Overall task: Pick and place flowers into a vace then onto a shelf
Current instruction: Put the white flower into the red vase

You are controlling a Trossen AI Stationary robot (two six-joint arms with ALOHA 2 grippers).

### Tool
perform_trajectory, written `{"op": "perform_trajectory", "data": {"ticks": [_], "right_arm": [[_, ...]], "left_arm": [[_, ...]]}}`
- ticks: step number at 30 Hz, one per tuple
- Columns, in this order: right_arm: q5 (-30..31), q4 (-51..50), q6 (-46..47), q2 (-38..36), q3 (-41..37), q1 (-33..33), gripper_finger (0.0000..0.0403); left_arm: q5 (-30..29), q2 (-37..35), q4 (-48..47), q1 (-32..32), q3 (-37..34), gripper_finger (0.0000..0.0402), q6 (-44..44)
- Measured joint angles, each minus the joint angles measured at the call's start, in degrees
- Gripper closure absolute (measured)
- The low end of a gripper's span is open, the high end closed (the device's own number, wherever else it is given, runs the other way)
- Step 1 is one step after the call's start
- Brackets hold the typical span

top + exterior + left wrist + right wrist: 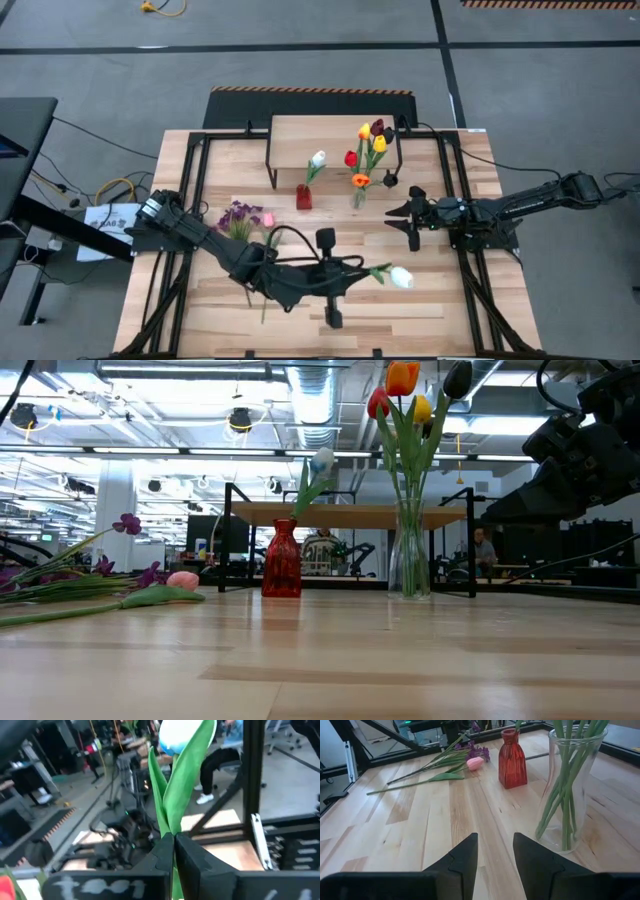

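Note:
My left gripper (356,268) hovers over the table's near middle, shut on a white tulip (400,277); its bloom (175,740) shows beyond the fingers. My right gripper (398,214) is open and waits to the right of the clear vase (358,197), which stands on the table with red, orange, yellow and maroon tulips (405,400). Beside it a red vase (282,558) holds one white tulip (322,460). Purple sprigs (238,215) and a pink tulip (475,763) lie flat on the tabletop. The shelf (330,140) stands at the far edge. My left gripper pinches the white tulip between its two fingers where the green leaves wrap the stem (171,827). The leaves and bloom stick out past the fingertips toward the table's right. The rest of the stem (265,303) trails back under the arm.
Black frame rails (195,190) run along both sides of the tabletop, and cables loop near the left arm. Bare planks (420,830) lie between my right gripper and the flowers on the table. Beyond the far edge a seated person (482,550) shows in the room.

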Motion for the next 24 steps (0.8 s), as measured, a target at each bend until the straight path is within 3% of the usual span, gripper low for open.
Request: {"op": "perform_trajectory", "data": {"ticks": [7,13,15,24], "right_arm": [[0.0,0.0,-0.1,0.0,0.0,0.0,0.0285],[0.0,0.0,-0.1,0.0,0.0,0.0,0.0285],[0.0,0.0,-0.2,0.0,0.0,0.0,0.0285],[0.0,0.0,-0.1,0.0,0.0,0.0,0.0285]], "left_arm": [[3.4,0.0,3.0,0.8,0.0,0.0401,4.8],[19.1,0.8,7.1,1.5,0.0,0.0401,2.7],[21.8,1.7,8.5,1.2,0.0,0.0401,2.4],[18.9,4.7,9.5,-0.7,0.0,0.0401,1.8]]}}
